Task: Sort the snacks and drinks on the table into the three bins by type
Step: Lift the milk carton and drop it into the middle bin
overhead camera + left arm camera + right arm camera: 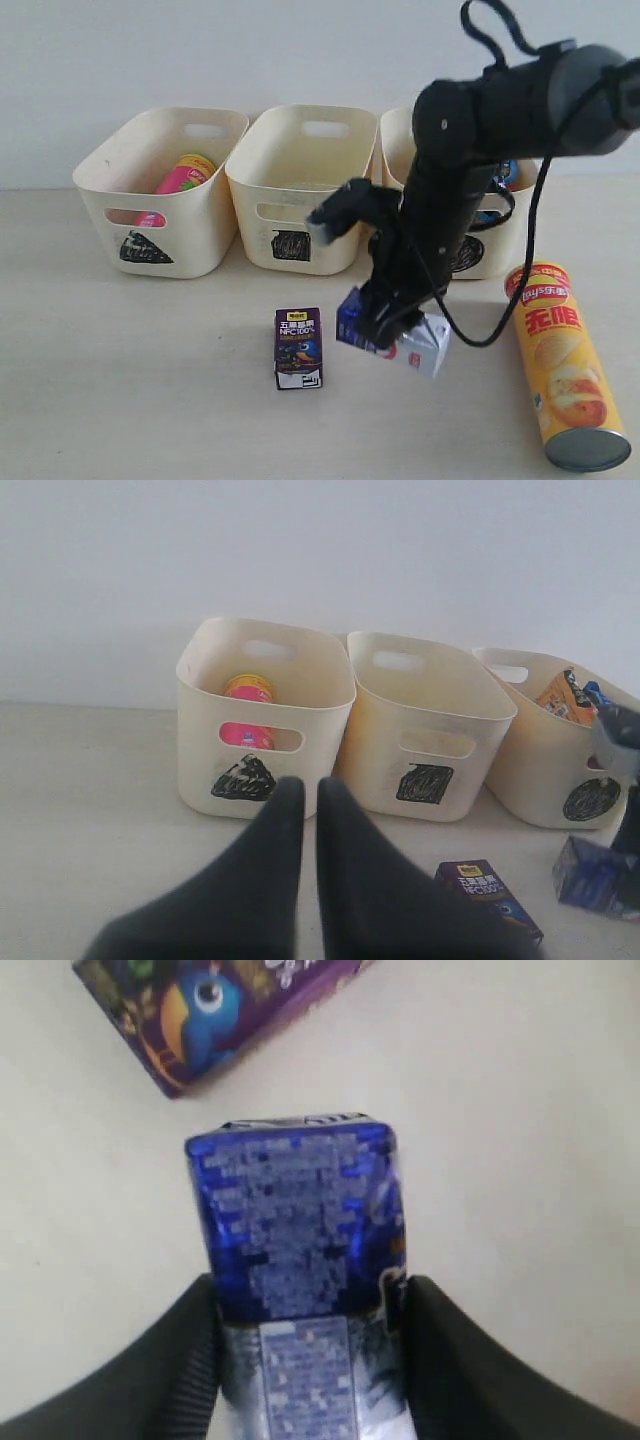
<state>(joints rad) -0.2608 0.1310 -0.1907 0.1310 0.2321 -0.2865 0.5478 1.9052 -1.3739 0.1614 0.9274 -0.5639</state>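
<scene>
My right gripper [385, 322] [312, 1290] is shut on the blue-and-white carton [428, 348] [295, 1210], one finger pressed on each side, low over the table [140, 390]. The purple juice box [298, 347] [488, 892] [230, 1010] lies just left of it. A yellow-orange chip tube [562, 370] lies at the right. The pink tube [183, 175] [248, 712] sits in the triangle bin [205, 225] [200, 750]. The square bin [335, 225] [450, 780] shows nothing inside. Orange [562, 696] and blue [508, 175] bags lie in the circle bin [392, 150] [535, 780]. My left gripper [310, 788] is shut and holds nothing.
The three bins stand in a row against the pale back wall [300, 50]. My right arm [480, 130] reaches over the circle bin and hides most of it. Bare table lies in front of the triangle bin.
</scene>
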